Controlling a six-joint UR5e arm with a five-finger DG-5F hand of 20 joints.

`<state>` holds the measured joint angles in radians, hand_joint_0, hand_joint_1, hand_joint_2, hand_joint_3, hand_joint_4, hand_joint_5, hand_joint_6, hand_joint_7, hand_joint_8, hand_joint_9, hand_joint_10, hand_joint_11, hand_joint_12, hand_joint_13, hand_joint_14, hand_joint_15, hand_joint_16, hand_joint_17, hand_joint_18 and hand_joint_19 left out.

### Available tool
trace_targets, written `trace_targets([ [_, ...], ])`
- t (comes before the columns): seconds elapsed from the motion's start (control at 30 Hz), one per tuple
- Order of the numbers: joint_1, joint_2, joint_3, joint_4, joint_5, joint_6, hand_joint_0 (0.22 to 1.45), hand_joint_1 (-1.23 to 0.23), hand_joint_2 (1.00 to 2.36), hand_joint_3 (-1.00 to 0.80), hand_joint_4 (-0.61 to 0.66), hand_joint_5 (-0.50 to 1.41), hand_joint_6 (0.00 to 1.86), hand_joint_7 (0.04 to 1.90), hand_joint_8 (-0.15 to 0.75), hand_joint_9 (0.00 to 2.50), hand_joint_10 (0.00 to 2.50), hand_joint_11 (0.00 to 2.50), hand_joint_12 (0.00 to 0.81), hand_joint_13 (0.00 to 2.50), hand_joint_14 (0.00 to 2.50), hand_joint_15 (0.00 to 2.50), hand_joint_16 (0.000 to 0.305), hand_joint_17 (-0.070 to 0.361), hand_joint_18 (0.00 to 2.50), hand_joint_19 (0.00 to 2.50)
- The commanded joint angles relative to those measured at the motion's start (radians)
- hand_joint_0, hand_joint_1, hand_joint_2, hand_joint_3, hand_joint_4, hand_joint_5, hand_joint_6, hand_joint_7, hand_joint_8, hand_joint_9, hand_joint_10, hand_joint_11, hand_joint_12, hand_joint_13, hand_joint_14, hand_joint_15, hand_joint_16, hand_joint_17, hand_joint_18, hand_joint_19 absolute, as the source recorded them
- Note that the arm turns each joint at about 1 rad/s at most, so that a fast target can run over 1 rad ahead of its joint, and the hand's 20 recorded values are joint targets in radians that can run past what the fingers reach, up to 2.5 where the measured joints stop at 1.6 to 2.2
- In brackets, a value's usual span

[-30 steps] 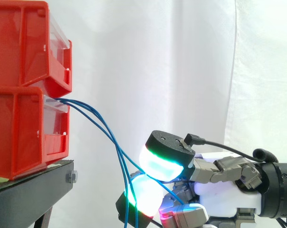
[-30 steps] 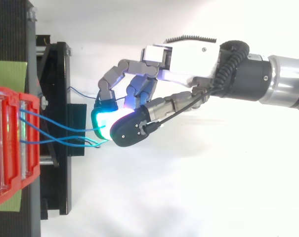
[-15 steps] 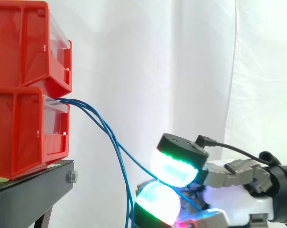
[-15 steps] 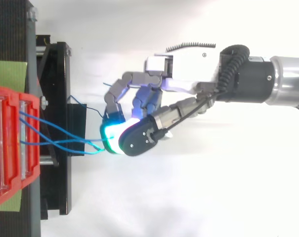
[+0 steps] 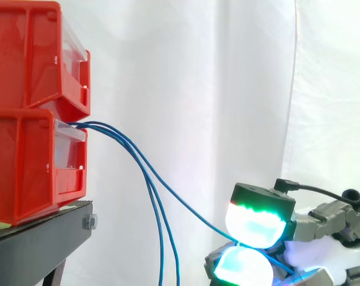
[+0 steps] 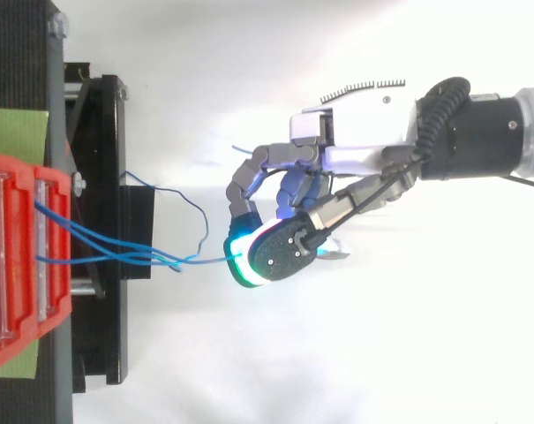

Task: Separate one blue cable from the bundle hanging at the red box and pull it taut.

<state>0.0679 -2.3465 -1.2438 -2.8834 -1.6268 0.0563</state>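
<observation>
Several thin blue cables come out of the lower red box and sag down to the right. One blue cable runs apart from the others in a long slanting line to my hand at the lower right. My hand is shut on that cable, pinching it between two green-glowing fingertips. From above, the pinched cable runs almost straight from the box to the hand. The other cables hang down loose.
A second red box is stacked on the lower one. Both rest on a black stand, whose frame juts toward the hand. A white curtain hangs behind.
My hand has moved right and slightly down, away from the boxes, with the pinched cable. That cable has drawn out of the bundle into a longer, straighter line.
</observation>
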Motion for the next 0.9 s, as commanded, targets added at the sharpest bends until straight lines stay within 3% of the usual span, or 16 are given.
trace_targets([
  [0.0,-0.01,0.009,0.0,-0.004,-0.001,-0.018,0.74,-0.6,1.0,-0.5,-0.04,-0.23,1.01,0.97,0.256,0.94,0.73,1.3,0.263,1.34,0.0,1.61,0.048,0.107,0.88,0.93],
  [0.2,-0.02,0.041,-0.029,-0.004,0.002,-0.064,0.74,-0.6,1.0,-0.5,-0.03,-0.23,1.01,0.97,0.258,0.93,0.73,1.31,0.27,1.34,0.0,1.6,0.047,0.107,0.88,0.93],
  [0.27,-0.023,0.062,-0.055,-0.002,0.007,-0.079,0.74,-0.61,1.0,-0.5,-0.03,-0.23,1.01,0.97,0.255,0.93,0.73,1.31,0.27,1.34,0.0,1.6,0.047,0.107,0.88,0.93],
  [0.33,-0.022,0.104,-0.106,0.004,0.038,-0.11,0.74,-0.61,1.0,-0.5,-0.04,-0.23,1.01,0.96,0.258,0.94,0.73,1.31,0.266,1.34,0.0,1.6,0.048,0.107,0.88,0.93],
  [0.43,-0.022,0.127,-0.146,0.036,0.082,-0.128,0.74,-0.61,1.0,-0.5,-0.04,-0.23,1.01,0.97,0.258,0.94,0.73,1.3,0.269,1.33,0.0,1.61,0.048,0.107,0.88,0.92],
  [0.87,-0.016,0.125,-0.148,0.07,0.094,-0.136,0.74,-0.61,1.0,-0.5,-0.04,-0.23,1.01,0.97,0.253,0.94,0.74,1.3,0.264,1.34,0.0,1.59,0.047,0.107,0.88,0.94],
])
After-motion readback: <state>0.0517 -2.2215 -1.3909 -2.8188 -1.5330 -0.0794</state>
